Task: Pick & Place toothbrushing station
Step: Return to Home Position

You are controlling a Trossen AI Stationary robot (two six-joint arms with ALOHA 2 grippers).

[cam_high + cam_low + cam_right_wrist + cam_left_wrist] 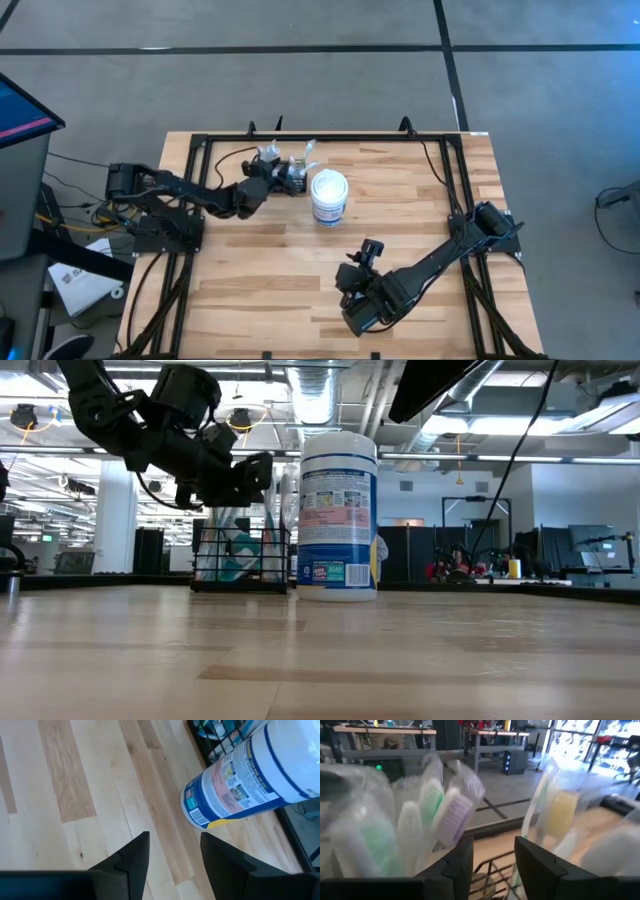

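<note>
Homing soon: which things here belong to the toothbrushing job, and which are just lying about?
Job: wire-mesh rack; packaged toothbrushes standing in it; left gripper, open, by them.
Lying about: white lidded tub beside the rack; right gripper, open, over the table.

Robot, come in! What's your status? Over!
Left gripper open, empty, at the mesh rack. Right gripper open, empty, away from it. Rack upright, toothbrushes inside. White tub stands close beside rack.

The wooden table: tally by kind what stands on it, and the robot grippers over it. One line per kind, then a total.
Black wire-mesh rectangular rack: 1
Round white lidded plastic tub: 1
Dark two-finger grippers: 2 (left gripper, right gripper)
Total: 4
</note>
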